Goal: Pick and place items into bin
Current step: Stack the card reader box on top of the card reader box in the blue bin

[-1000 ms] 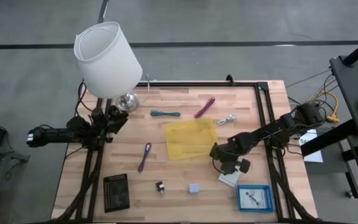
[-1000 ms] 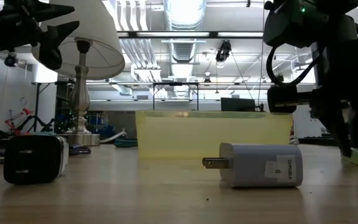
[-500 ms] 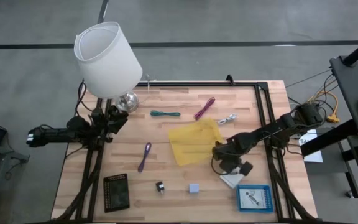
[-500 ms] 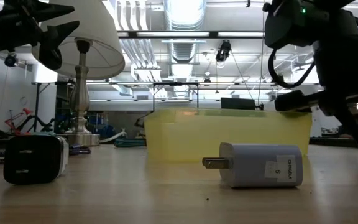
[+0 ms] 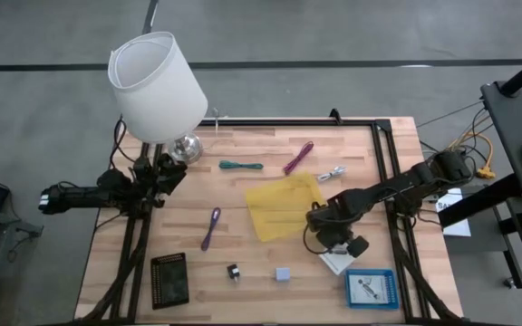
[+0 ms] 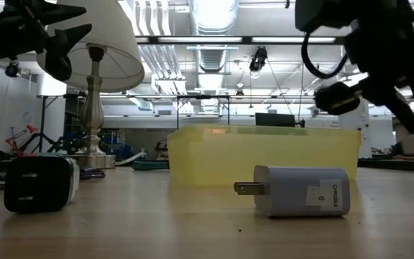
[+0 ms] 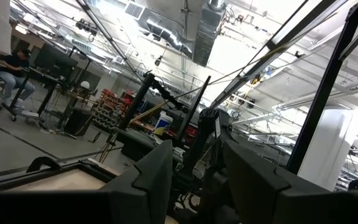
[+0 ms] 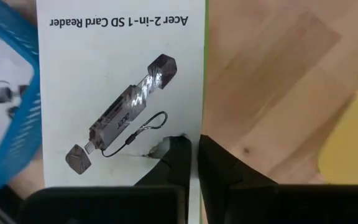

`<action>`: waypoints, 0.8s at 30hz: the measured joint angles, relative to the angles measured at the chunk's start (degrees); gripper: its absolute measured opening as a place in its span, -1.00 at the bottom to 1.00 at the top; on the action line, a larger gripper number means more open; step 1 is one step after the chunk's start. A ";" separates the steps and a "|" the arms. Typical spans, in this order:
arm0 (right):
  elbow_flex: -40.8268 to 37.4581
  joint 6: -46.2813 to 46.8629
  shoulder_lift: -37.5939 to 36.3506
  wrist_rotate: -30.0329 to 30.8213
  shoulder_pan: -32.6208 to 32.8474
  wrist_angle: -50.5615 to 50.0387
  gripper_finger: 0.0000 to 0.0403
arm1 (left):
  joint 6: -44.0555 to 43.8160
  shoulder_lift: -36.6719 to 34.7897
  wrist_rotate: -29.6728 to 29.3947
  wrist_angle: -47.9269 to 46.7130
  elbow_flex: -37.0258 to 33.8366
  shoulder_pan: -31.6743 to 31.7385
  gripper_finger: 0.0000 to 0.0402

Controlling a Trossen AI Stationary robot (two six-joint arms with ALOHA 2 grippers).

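Left hand (image 7: 194, 186): we saw it parked over the counter's left side beside the white lamp (image 5: 155, 86), its two fingers parted with nothing between them.
Loose items: the purple cord (image 5: 211, 227), tiny black piece (image 5: 233, 272), teal cord (image 5: 241, 166), grey-blue cube (image 5: 283, 273), magenta cord (image 5: 298, 156) and silver clip (image 5: 332, 173) all lay on the counter (image 5: 243, 204), apart from one another and outside the yellow bin (image 5: 284, 206).
Right hand (image 8: 192, 163): it hung just right of the bin over the white card-reader packet (image 8: 120, 93); its fingers stood nearly closed, tips at the packet's edge, and we could not tell whether they gripped it.
Risk, thin grip: we judged that a flat packet nipped only at its rim could swing or slip out during a lift.
Risk, bin: the arm sat very near the light bin, so we thought a sweep toward it could nudge the bin.
Risk, neighbour: the blue basket (image 5: 370, 288) lay touching or overlapping the white packet and might be dragged along.
High view only: the whole layout and which arm was which.
Right wrist view only: the packet's print and the finger gap.
Low view only: the bin's wall height and the cube's plug prongs.
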 joint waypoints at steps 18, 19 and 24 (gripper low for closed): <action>-1.84 42.07 -17.92 -6.09 4.40 -3.23 -0.96 | 0.00 0.00 0.02 -0.07 0.00 0.00 -0.35; -2.24 44.99 -19.63 -4.55 5.73 -2.55 -0.96 | 0.00 0.00 0.01 -0.04 0.00 -0.01 -0.35; -2.97 56.20 -25.51 5.38 14.34 -2.43 -0.96 | 0.00 0.00 0.02 -0.04 0.00 0.00 -0.35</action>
